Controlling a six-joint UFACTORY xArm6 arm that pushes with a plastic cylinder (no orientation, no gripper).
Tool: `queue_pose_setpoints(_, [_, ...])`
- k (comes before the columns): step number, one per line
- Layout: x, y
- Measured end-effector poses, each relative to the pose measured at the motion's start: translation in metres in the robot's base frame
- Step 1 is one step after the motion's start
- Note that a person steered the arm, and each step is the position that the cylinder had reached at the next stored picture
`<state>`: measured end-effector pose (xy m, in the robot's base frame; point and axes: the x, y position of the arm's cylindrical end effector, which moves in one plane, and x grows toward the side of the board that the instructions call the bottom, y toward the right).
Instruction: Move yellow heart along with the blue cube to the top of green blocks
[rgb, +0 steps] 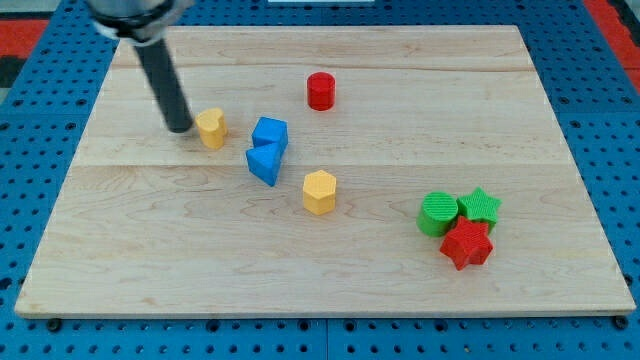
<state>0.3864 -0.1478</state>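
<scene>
Board (330, 270) is filling your frame. Rod is ending in my tip (181, 128), with no claw to open or close; it is sitting upper left, just beside the yellow heart (211, 128). Blue cube (269, 133) is touching a blue wedge-like block (264, 163) right of the heart. Green cylinder (437, 213) and green star (480, 206) are sitting lower right, side by side.

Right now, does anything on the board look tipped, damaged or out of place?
Nothing stands out. All blocks sit flat on the board. My tip is just left of the yellow heart, with the blue cube to its right and the green blocks far right.
</scene>
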Motion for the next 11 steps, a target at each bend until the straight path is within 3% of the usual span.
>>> queue_pose_setpoints(2, [0.017, 0.079])
queue_pose_setpoints(4, [0.026, 0.098])
queue_pose_setpoints(6, [0.024, 0.189])
queue_pose_setpoints(9, [0.013, 0.254])
queue_pose_setpoints(10, [0.035, 0.260])
queue_pose_setpoints(11, [0.008, 0.257])
